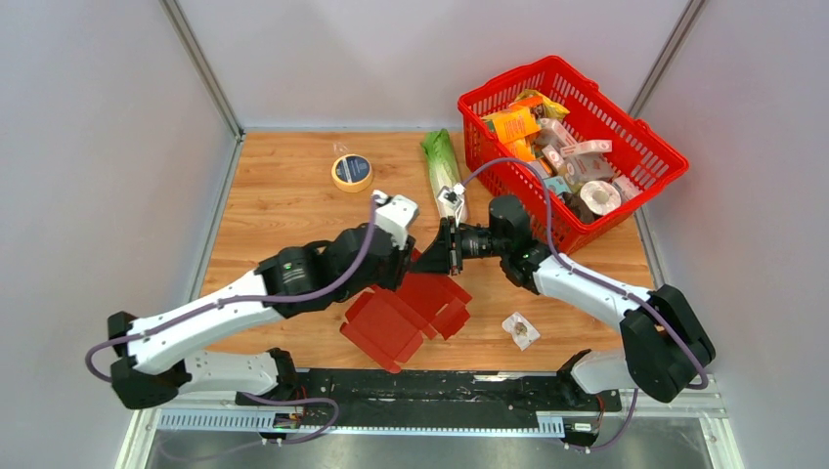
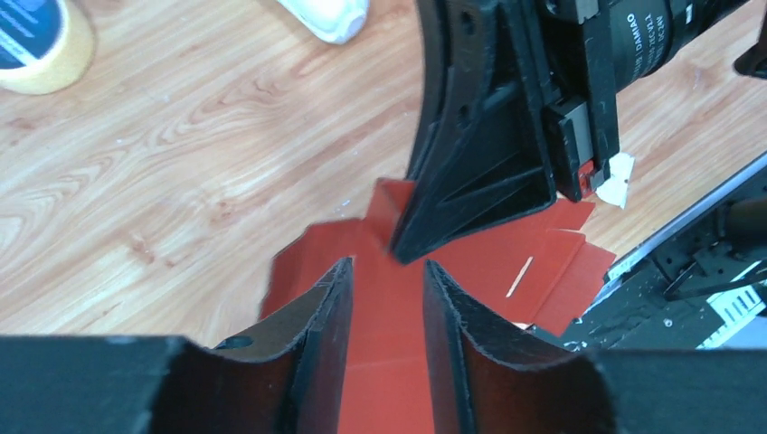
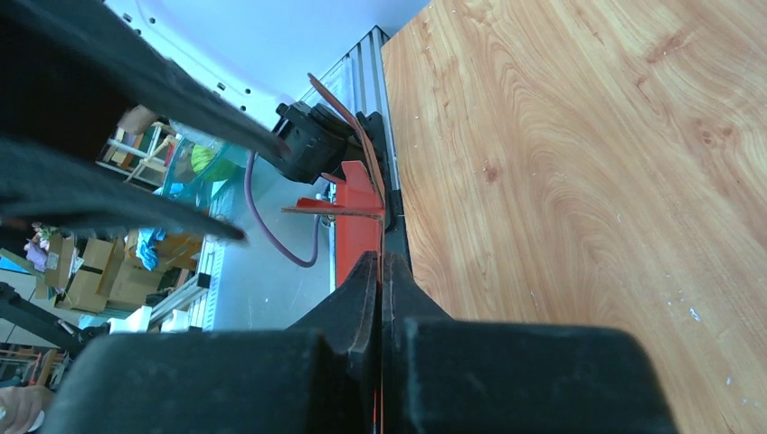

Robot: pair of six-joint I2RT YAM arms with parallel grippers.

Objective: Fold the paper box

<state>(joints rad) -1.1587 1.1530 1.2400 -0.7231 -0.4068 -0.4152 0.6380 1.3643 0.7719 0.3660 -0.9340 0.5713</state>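
Observation:
The dark-red paper box (image 1: 406, 311) is held partly unfolded well above the wooden table, in front of both arms. My right gripper (image 1: 439, 256) is shut on a roughly level panel at its far edge. In the right wrist view the thin red card (image 3: 357, 194) runs edge-on between the closed jaws of that gripper (image 3: 380, 259). My left gripper (image 1: 406, 262) hovers just above the box, open. In the left wrist view its fingers (image 2: 339, 303) straddle a red panel (image 2: 384, 344) without pinching it, and the right gripper's fingers (image 2: 470, 181) hold the level panel just ahead.
A red mesh basket (image 1: 508, 78) full of packaged goods stands at the back right. A tape roll (image 1: 352, 172) and a green package (image 1: 442, 166) lie behind the box. A small wrapped item (image 1: 519, 329) lies at the front right.

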